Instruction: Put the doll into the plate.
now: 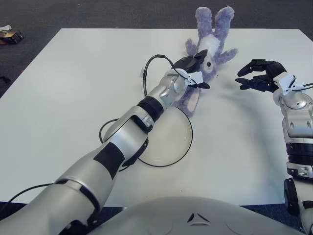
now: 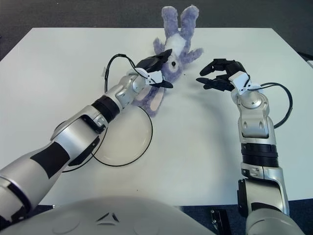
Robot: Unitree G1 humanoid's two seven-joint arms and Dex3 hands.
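A purple plush doll (image 1: 211, 36) lies on the white table, legs toward the far edge, its long ears touching the far rim of the plate. The white, dark-rimmed plate (image 1: 171, 142) sits nearer me and holds nothing. My left hand (image 1: 194, 70) reaches across the plate and lies at the doll's head with its fingers (image 2: 166, 53) spread against the plush, not closed around it. To the right of the doll, my right hand (image 1: 255, 77) hovers with fingers partly closed, apart from the doll.
A black cable loop (image 1: 149, 66) arches from my left wrist. The table's far edge (image 1: 146, 28) runs just behind the doll, with dark floor beyond. A small object (image 1: 10, 34) lies on the floor at far left.
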